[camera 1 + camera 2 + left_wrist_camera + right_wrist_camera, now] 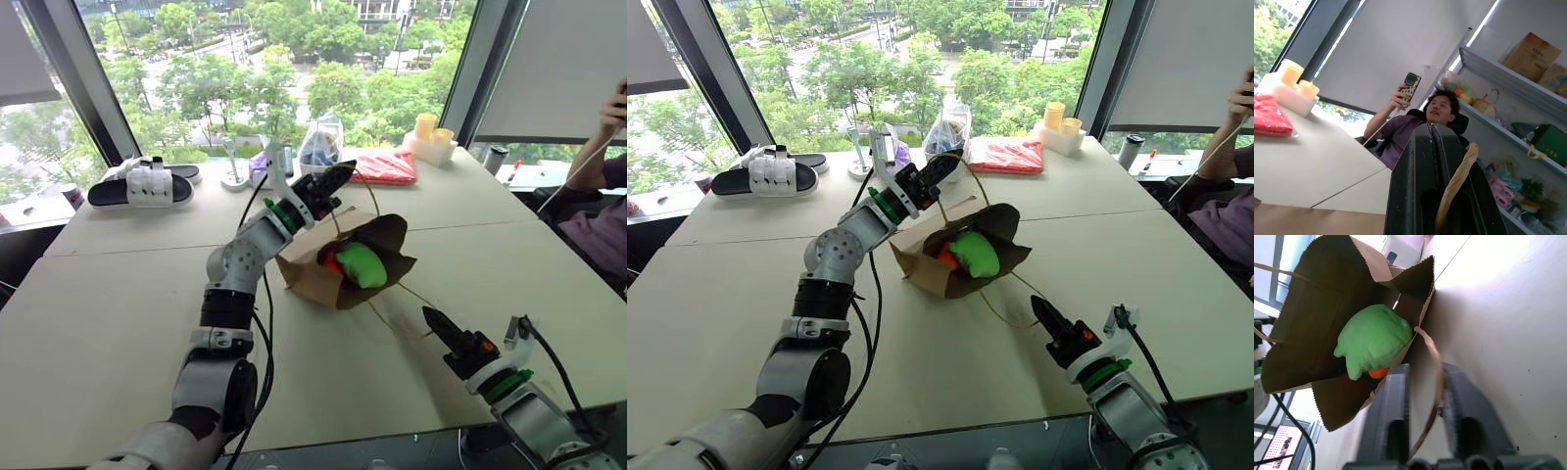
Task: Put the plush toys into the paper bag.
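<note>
The brown paper bag lies on its side at the middle of the table, mouth toward me. Inside it are the plush toys: the green one in front, the orange one mostly hidden behind it. My left gripper is raised over the bag's far edge, shut on a tan handle. My right gripper hovers low near the table's front right, pointing at the bag's mouth. In the right wrist view its fingers stand apart, with the other handle loop running between them.
Along the far edge lie black and white sandals, a purple pouch, a clear plastic bag, a red packet and a white container with yellow cups. A person sits at the right side.
</note>
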`<action>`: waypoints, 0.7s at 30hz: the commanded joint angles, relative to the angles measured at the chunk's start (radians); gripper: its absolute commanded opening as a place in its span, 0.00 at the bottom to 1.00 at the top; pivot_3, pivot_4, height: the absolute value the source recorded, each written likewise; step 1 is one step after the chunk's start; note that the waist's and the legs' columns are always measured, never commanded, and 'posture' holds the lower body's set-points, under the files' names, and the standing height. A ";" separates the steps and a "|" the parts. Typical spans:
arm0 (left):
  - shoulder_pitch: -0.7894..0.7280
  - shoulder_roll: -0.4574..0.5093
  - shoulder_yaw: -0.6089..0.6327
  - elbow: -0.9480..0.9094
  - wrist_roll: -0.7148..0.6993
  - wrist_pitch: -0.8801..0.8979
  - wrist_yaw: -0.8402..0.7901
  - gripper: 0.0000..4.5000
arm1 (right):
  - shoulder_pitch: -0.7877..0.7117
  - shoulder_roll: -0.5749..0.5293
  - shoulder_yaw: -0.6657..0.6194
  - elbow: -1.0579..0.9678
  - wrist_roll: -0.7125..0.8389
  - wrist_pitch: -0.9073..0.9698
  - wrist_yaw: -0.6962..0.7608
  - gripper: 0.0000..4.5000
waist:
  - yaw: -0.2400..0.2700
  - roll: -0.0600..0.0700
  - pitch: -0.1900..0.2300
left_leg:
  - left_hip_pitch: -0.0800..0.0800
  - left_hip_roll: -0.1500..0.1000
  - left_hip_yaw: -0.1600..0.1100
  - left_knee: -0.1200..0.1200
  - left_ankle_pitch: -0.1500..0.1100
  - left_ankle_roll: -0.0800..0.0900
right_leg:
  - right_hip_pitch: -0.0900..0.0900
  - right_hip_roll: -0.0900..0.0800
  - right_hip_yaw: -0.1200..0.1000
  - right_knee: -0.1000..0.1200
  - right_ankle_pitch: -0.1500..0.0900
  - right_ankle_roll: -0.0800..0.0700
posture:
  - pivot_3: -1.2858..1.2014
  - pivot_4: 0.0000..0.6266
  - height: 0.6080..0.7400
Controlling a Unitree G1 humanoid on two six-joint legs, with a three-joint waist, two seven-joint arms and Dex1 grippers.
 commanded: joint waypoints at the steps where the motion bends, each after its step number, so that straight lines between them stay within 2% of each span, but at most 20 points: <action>1: -0.010 0.024 -0.018 -0.041 0.020 -0.009 -0.013 0.00 | -0.002 -0.051 0.004 -0.086 0.088 -0.017 -0.001 0.01 | 0.000 0.000 0.000 | 0.000 0.000 0.000 0.000 0.000 0.000 | 0.000 0.000 0.000 0.000 0.000 0.000 | 0.52 0.24 1.00; 4: -0.005 0.102 -0.076 -0.082 0.082 0.024 -0.033 0.00 | -0.026 -0.123 -0.019 -0.168 0.213 -0.040 -0.012 0.01 | -0.002 0.000 0.000 | 0.000 0.000 0.000 0.000 0.000 0.000 | 0.000 0.000 0.000 0.000 0.000 0.000 | 0.52 0.24 1.00; 7: -0.030 0.185 -0.071 -0.112 0.053 0.129 -0.042 0.00 | -0.101 -0.224 -0.037 -0.207 0.429 -0.091 -0.062 0.01 | -0.006 0.000 0.000 | 0.000 0.000 0.000 0.000 0.000 0.000 | 0.000 0.000 0.000 0.000 0.000 0.000 | 0.52 0.24 1.00; 10: -0.050 0.229 -0.061 -0.122 0.034 0.180 -0.055 0.00 | -0.164 -0.309 -0.031 -0.190 0.523 -0.130 -0.108 0.01 | -0.001 0.000 0.000 | 0.000 0.001 0.000 0.000 0.000 0.000 | 0.000 0.000 0.000 0.000 0.000 0.000 | 0.52 0.24 1.00; 13: -0.039 0.261 -0.077 -0.121 0.053 0.180 -0.085 0.00 | -0.244 -0.367 -0.014 -0.141 0.528 -0.163 -0.137 0.01 | 0.004 -0.001 0.000 | 0.000 0.000 -0.002 0.000 0.000 0.000 | 0.001 0.000 -0.001 0.000 0.000 0.000 | 0.52 0.24 1.00; 16: -0.001 0.282 -0.140 -0.054 0.181 0.062 -0.093 0.00 | -0.337 -0.432 0.011 -0.067 0.514 -0.159 -0.137 0.01 | 0.001 -0.001 0.000 | -0.001 0.000 0.000 0.000 0.000 0.000 | 0.001 0.000 0.000 -0.001 0.000 0.000 | 0.52 0.24 1.00; 21: 0.008 0.232 -0.140 0.005 0.201 0.022 -0.101 0.00 | -0.375 -0.473 0.074 0.001 0.443 -0.129 -0.108 0.01 | 0.002 -0.001 0.001 | -0.001 0.000 -0.001 0.000 0.000 0.000 | 0.001 0.000 -0.001 -0.001 0.000 0.000 | 0.52 0.24 1.00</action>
